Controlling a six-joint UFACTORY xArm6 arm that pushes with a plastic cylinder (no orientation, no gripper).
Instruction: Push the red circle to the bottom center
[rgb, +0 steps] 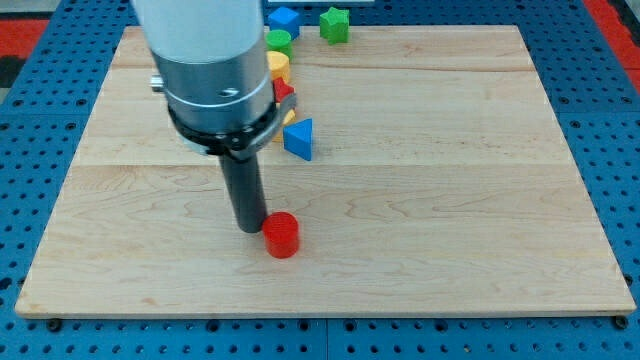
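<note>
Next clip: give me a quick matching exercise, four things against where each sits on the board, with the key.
Things:
1. red circle
2. blue triangle
3. green star
4. my tip

Places:
A. at the view's top edge, right of the other blocks there
B. low on the board, near centre, just right of the rod's end
C. mid-board, right of the arm's body
D. right beside the red circle, on its left

Pairs: 1-B, 2-C, 3-A, 4-D
</note>
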